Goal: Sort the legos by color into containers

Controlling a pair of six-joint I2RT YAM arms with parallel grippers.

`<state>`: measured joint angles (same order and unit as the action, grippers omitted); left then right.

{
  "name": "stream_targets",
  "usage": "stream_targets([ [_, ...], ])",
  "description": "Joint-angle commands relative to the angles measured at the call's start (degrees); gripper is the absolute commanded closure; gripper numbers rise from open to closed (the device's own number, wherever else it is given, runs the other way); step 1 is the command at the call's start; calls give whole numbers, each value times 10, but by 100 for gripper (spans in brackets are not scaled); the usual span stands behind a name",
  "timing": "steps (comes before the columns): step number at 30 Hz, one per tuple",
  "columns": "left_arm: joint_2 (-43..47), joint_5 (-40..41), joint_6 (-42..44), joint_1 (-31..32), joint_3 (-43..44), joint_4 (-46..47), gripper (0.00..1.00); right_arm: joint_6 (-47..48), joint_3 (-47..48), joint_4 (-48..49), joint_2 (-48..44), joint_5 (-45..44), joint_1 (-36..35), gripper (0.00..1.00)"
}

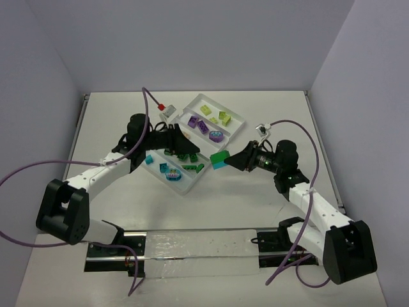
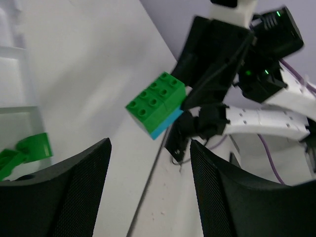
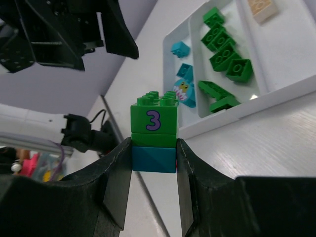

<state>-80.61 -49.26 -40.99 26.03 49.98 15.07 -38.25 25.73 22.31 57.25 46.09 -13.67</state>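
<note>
Currently, R end effector (image 3: 154, 150) clamps grn-on-teal lego stack (image 3: 153, 123), purple "3" on grn face; L end effector (image 2: 150, 168) released, empty, facing it.

The brick stack (image 1: 220, 160) sits between the right tool's (image 3: 154, 158) fingers, just beside the tray (image 1: 238, 119) on the tabletop (image 1: 255, 211). Loose bricks (image 1: 192, 167) lie in the tray's compartments by the left tool (image 1: 181, 146).

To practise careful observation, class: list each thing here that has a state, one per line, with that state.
Green-and-teal stack: unsplit, clamped.
Right jaws: shut on the stack.
Left jaws: open, empty.
Tray: lidless, bricks in all five compartments.
</note>
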Motion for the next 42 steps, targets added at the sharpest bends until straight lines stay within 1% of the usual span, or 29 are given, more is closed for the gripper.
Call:
stream_targets([
  [1, -36, -129, -9, 36, 15, 81, 28, -58, -2, 128, 20, 99, 4, 100],
  [5, -83, -144, -18, 51, 30, 93, 29, -78, -5, 169, 37, 132, 4, 99],
  [8, -100, -168, -74, 53, 15, 185, 30, -75, -2, 172, 46, 153, 4, 99],
  [13, -117, -188, -155, 54, -1, 299, 33, -68, -1, 175, 55, 181, 3, 99],
  [16, -128, -203, -201, 58, -8, 380, 38, -66, 1, 176, 63, 190, 4, 99],
  [18, -134, -211, -217, 62, -5, 400, 41, -66, 2, 176, 65, 190, 4, 99],
  [22, -149, -223, -206, 74, 4, 386, 41, -67, 4, 179, 67, 191, 4, 99],
  [28, -155, -230, -197, 83, -5, 374, 38, -66, 2, 179, 67, 190, 6, 99],
  [32, -148, -230, -173, 87, -7, 340, 39, -66, 3, 179, 68, 190, 8, 99],
  [34, -145, -231, -162, 88, -6, 328, 40, -66, 3, 180, 70, 190, 10, 99],
  [35, -144, -230, -158, 88, -5, 321, 43, -66, 3, 180, 70, 190, 10, 99],
  [39, -143, -232, -141, 88, 3, 302, 58, -68, 4, 181, 72, 188, 10, 99],
  [42, -141, -234, -130, 90, 6, 284, 56, -69, 5, 182, 71, 186, 12, 99],
])
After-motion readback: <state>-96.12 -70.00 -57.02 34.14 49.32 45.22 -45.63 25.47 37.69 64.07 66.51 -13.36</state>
